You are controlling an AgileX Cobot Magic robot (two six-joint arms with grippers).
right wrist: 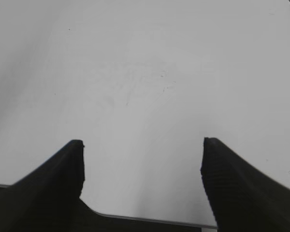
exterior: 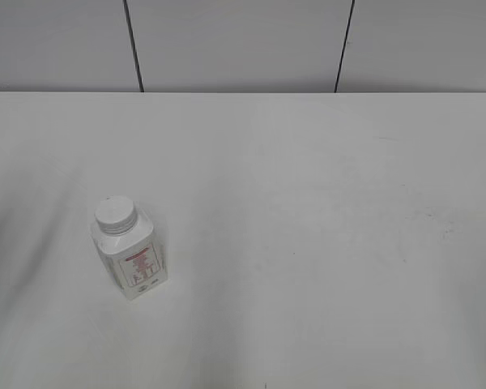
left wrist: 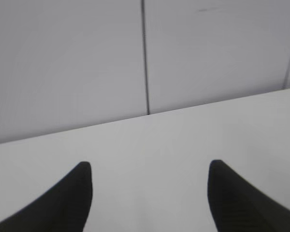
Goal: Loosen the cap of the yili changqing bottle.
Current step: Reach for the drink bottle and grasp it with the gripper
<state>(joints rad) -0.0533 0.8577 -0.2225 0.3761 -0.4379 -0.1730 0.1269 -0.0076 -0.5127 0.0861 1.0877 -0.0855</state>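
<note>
The yili changqing bottle (exterior: 131, 258) stands upright on the white table at the left of the exterior view. It is small, white and squarish, with a red-pink printed label. Its white ribbed cap (exterior: 114, 214) sits on the neck. Neither gripper shows in the exterior view. My left gripper (left wrist: 150, 169) is open and empty over bare table, facing the wall. My right gripper (right wrist: 142, 145) is open and empty above the table's near edge. The bottle is out of both wrist views.
The white table (exterior: 308, 227) fills most of the exterior view. A grey panelled wall (exterior: 235, 40) with dark vertical seams runs along its far edge. The table's near edge (right wrist: 150, 220) shows under my right gripper.
</note>
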